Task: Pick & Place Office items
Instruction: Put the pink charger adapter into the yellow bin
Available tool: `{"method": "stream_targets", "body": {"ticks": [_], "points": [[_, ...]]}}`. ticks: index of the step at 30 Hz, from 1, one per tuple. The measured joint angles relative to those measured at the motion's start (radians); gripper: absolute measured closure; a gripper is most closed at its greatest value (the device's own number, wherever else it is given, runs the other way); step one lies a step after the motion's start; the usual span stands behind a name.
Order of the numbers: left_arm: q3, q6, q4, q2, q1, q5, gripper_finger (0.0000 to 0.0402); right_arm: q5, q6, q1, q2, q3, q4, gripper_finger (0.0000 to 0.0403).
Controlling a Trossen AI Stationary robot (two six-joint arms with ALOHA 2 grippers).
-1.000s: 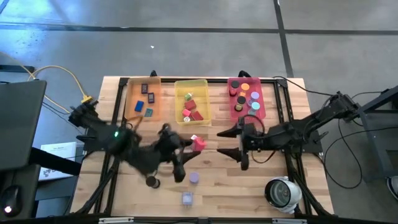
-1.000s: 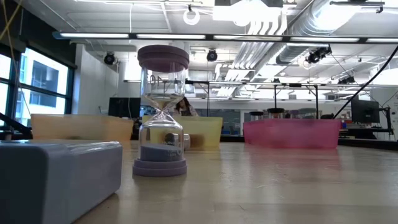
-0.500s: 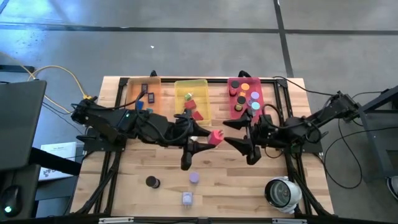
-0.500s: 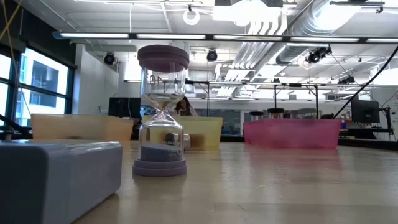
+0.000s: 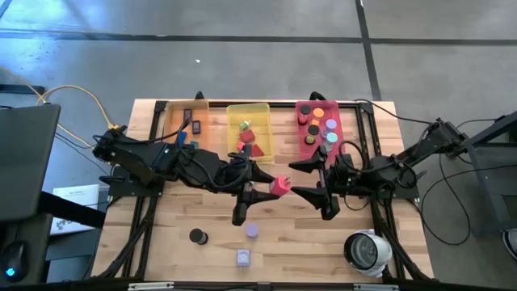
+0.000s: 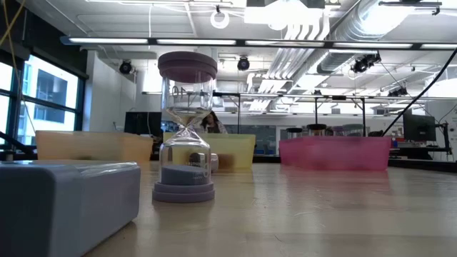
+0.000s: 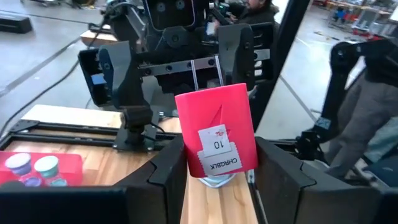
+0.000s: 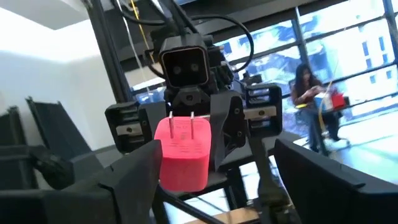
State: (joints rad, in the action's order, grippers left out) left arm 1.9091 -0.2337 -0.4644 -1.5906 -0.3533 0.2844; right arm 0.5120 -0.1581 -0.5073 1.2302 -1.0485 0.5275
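high view: left gripper [image 5: 267,187] clamps red cube [image 5: 280,185].

Open industrial lab: exposed ceiling ducts [image 6: 371,21], strip lights [image 6: 214,41], concrete floor [image 5: 242,48], wooden worktable [image 5: 299,234].

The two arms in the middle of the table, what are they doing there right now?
The left gripper holds a red plug-shaped cube above the middle of the table, facing the right gripper, whose fingers are spread wide just beyond it. It looks like a handover, though that is a guess. A black disc, a purple hourglass and a lavender cube wait on the wood.
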Motion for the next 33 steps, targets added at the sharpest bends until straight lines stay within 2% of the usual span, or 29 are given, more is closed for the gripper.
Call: {"method": "stream_targets", "body": {"ticks": [5,16,23,33], "points": [[0.000,0.002,0.007,0.000,0.001,-0.017,0.0257,0.068,0.045,-0.036,0.001,0.000,0.002,0.0097],[0.000,0.074,0.002,0.002,0.047,-0.023,0.0257,0.085,0.050,-0.046,0.001,0.001,0.029,0.0097],[0.000,0.073,0.000,0.040,0.100,-0.139,0.0257,0.146,0.088,-0.043,0.001,0.001,0.031,0.0097],[0.000,0.075,-0.002,0.045,0.124,-0.166,0.0257,0.136,0.108,0.019,0.010,0.001,0.029,0.0097]]}}
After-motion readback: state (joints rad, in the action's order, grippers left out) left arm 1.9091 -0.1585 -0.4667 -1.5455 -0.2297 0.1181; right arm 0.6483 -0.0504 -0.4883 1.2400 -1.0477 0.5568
